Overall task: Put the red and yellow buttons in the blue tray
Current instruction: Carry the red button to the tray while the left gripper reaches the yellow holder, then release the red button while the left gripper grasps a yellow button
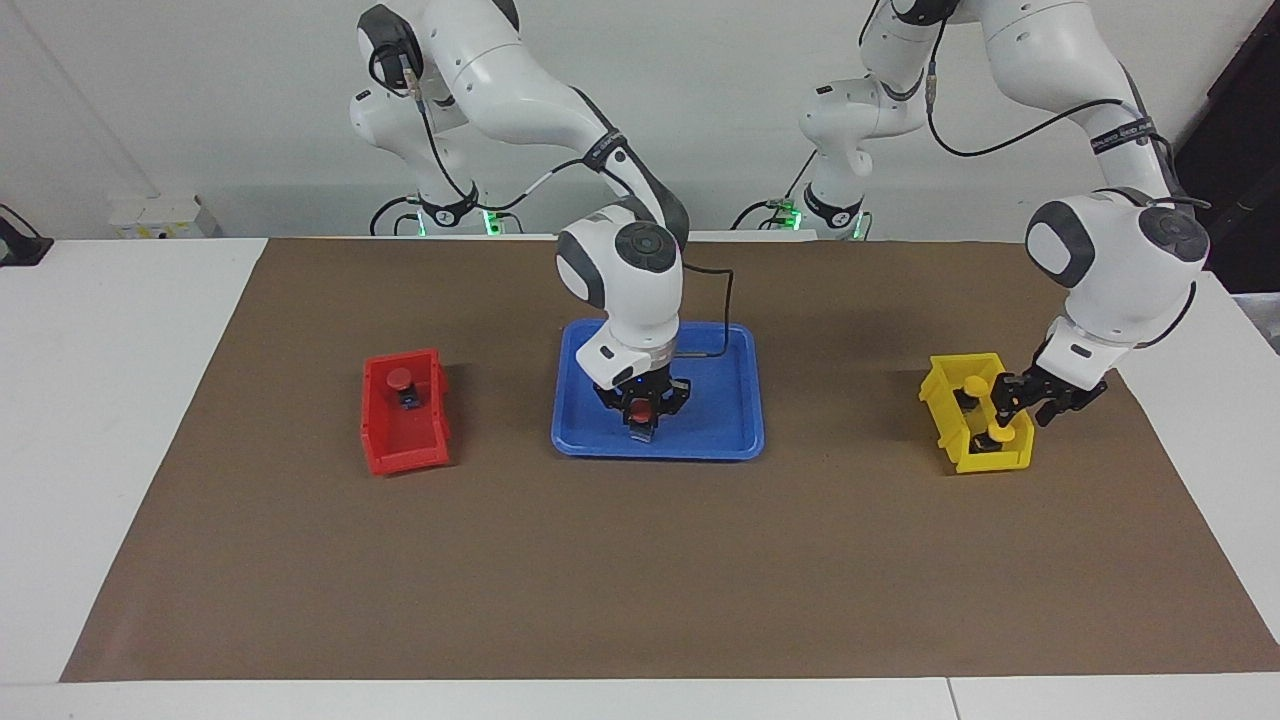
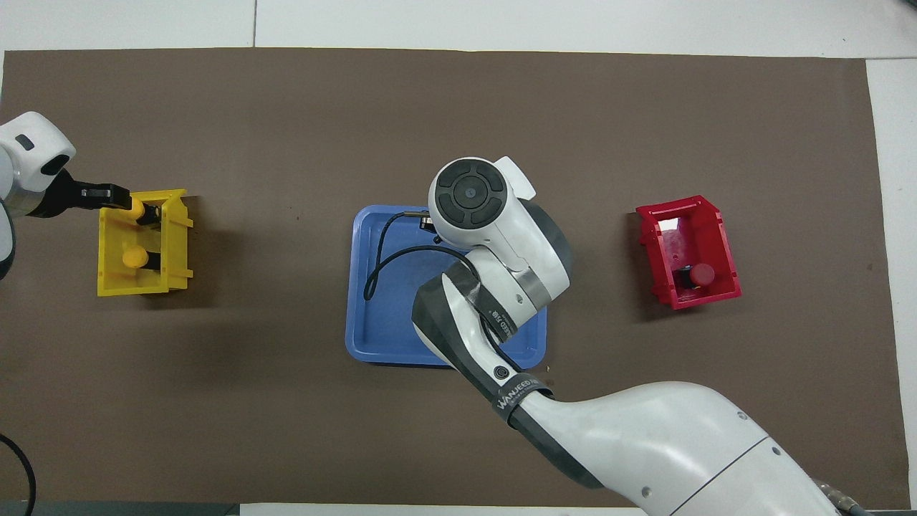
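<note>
**Four buttons counted: two red, two yellow**

On the brown-covered table point(image 1: 640, 560): one blue tray point(image 1: 735, 400) at centre, one red bin point(image 1: 385, 440) toward the right arm's end, one yellow bin point(image 1: 945, 385) toward the left arm's end.

Right gripper point(image 1: 641, 420) low over the tray, toward its six-o'clock edge in the facing view, fingers opening around one red button point(image 1: 641, 408). Second red button point(image 1: 401, 379) lying in the red bin.

Left gripper point(image 1: 1005, 400) at the yellow bin's three-o'clock rim in the facing view, fingers open above one yellow button point(image 1: 976, 385). Second yellow button point(image 1: 1000, 434) resting in the same bin, at six o'clock from the first.
</note>
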Motion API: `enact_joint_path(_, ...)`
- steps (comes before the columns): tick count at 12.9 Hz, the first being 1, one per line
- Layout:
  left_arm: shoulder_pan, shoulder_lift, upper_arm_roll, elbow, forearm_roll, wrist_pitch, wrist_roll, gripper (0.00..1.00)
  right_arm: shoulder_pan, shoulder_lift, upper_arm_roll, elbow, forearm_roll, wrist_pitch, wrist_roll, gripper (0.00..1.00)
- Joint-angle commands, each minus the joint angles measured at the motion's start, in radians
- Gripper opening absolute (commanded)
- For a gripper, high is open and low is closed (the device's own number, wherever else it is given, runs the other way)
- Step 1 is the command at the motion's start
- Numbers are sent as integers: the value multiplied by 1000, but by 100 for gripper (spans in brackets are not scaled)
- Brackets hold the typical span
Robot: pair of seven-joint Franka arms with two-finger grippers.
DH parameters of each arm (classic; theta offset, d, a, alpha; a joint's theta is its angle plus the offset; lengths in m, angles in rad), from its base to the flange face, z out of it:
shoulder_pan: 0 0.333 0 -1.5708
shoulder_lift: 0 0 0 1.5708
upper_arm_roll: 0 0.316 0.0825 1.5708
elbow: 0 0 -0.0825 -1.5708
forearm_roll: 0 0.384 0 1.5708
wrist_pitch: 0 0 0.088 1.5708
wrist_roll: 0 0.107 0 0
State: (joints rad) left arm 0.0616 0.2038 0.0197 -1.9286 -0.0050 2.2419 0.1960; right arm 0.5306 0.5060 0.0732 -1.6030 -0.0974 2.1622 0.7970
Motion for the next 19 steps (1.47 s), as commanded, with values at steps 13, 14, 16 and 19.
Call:
enact_joint_path(13, -13, 26, 5, -70, 22, 108, -7, 1, -527, -451, -3, -415, 148, -127, -896, 97)
enact_joint_path(14, -9, 31, 5, -53, 22, 96, -9, 1, -547, -471, -3, -478, 157, -75, -936, 92)
enact_joint_path(16, -14, 37, 9, 64, 42, -49, -10, 1, -544, -494, -4, -561, 156, 29, -932, 79)
enact_joint_path(19, -29, 52, 6, 340, 106, -389, -21, 1, -551, -515, -4, -638, 156, 105, -949, 72)
